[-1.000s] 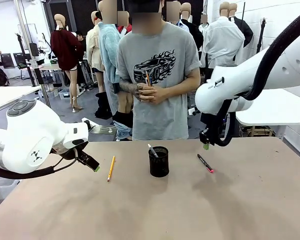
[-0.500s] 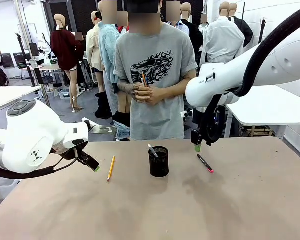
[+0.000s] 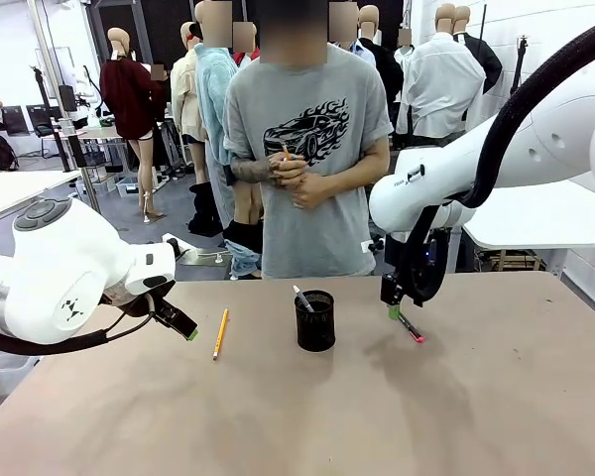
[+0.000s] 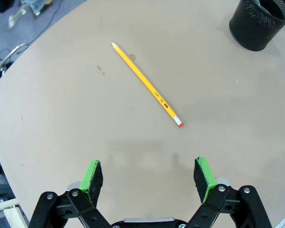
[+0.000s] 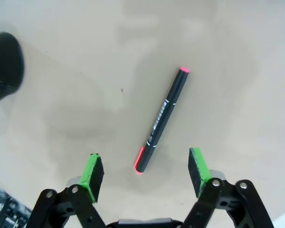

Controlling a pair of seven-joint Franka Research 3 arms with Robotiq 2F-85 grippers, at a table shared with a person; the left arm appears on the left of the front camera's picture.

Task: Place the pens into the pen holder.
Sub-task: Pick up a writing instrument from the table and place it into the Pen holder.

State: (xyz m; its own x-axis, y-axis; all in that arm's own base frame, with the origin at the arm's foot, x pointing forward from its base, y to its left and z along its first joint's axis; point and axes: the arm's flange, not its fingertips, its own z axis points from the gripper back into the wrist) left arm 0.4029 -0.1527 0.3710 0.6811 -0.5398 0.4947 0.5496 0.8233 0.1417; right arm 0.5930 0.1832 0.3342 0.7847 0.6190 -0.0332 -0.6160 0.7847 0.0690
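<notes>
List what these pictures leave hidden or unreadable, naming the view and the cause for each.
- Front view: count of pens in the person's hands; fingers cover them.
- Front view: marker, far end behind the right gripper.
- Left wrist view: pen holder cut by top edge; pencil print too small.
- Right wrist view: marker print blurred.

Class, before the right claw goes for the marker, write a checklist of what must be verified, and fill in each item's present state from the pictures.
1. Right claw open: ok.
2. Marker lying free on the table, nothing on it: ok.
3. Marker's near end between the right claw's fingers: ok in the wrist view.
4. Claw height over the table: cannot tell.
5. Holder upright, one pen in it, room left: ok.
6. Left claw open, apart from the pencil: ok.
</notes>
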